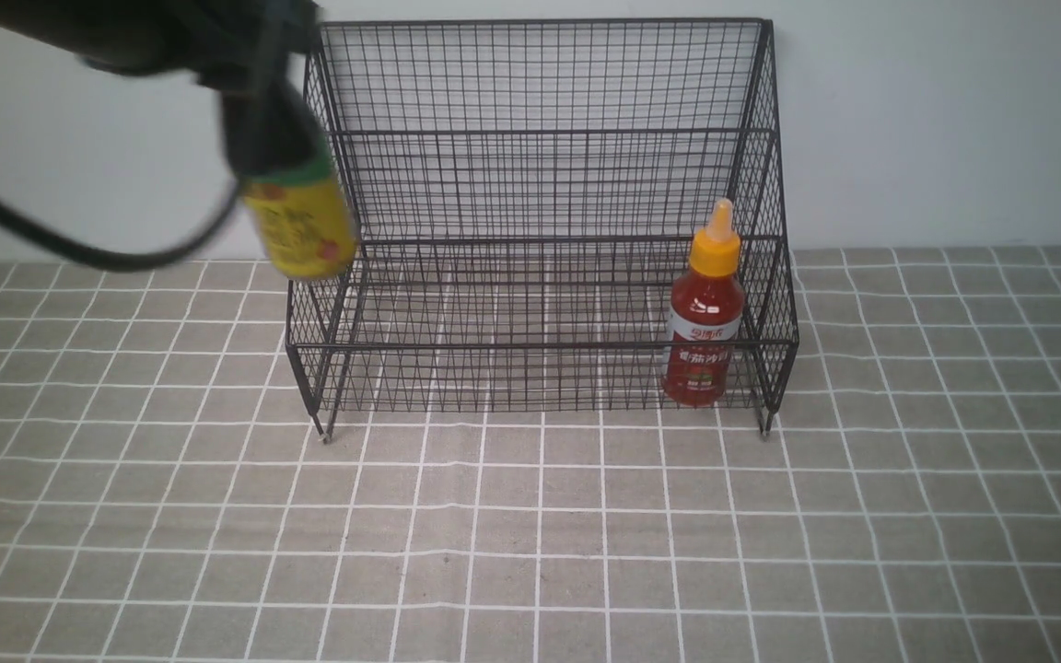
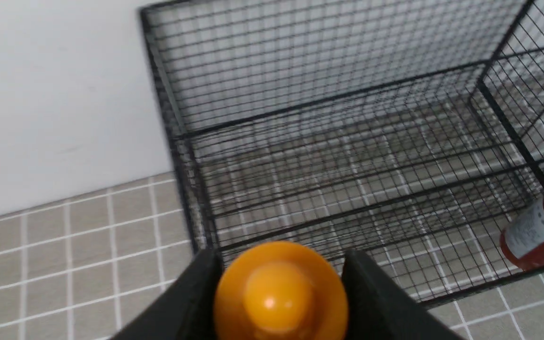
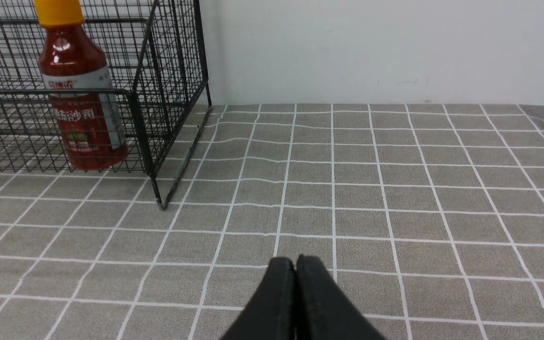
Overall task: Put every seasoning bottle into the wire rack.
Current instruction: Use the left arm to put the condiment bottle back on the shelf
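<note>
The black wire rack (image 1: 540, 138) stands against the back wall. The red sauce bottle (image 1: 705, 318) with an orange cap stands upright on the rack's lower shelf at its right end; it shows in the right wrist view (image 3: 80, 104) and the left wrist view (image 2: 541, 226). My left gripper (image 1: 268, 138) is shut on the dark brown bottle with the yellow-green label (image 1: 300, 226), holding it in the air just outside the rack's left side. Its orange cap (image 2: 279, 293) sits between the black fingers (image 2: 196, 302). My right gripper (image 3: 294, 264) is shut and empty over the cloth.
A grey checked tablecloth (image 1: 530, 552) covers the table. A white wall (image 1: 954, 120) rises behind the rack. The left arm's black cable (image 1: 79, 249) hangs to the left of the rack. The rack's right front foot (image 3: 158, 203) is near the right gripper's view.
</note>
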### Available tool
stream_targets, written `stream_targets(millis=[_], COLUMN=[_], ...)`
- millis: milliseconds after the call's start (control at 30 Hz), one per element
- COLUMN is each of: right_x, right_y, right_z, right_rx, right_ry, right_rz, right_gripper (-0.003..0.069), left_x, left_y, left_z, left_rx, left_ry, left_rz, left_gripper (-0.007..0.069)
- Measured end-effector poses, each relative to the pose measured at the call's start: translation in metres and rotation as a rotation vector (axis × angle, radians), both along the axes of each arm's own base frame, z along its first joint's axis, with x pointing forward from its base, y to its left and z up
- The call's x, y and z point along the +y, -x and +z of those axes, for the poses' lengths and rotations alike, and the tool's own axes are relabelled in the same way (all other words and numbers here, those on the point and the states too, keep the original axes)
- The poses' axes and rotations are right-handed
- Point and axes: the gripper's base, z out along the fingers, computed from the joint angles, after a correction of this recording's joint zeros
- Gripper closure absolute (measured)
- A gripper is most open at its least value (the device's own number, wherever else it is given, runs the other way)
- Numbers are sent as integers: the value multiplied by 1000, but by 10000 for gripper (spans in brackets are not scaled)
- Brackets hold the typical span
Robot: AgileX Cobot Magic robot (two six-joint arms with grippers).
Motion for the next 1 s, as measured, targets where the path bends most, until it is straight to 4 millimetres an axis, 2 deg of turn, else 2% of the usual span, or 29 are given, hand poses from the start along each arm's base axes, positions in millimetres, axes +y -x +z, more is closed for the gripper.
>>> stream_targets(millis=[367,733,1000], right_x=[0,0,0], right_y=[0,0,0], right_z=[0,0,0], right_rx=[0,0,0], right_ry=[0,0,-1], right_rz=[0,0,0], right_gripper=[671,671,671], left_x=[-22,-32,-33], left_y=[-45,-71,-76], left_z=[-58,-79,-81], left_rx=[113,79,46], left_ry=[-33,-14,-15], left_rz=[-12,-15,-19], left_gripper=[335,335,335])
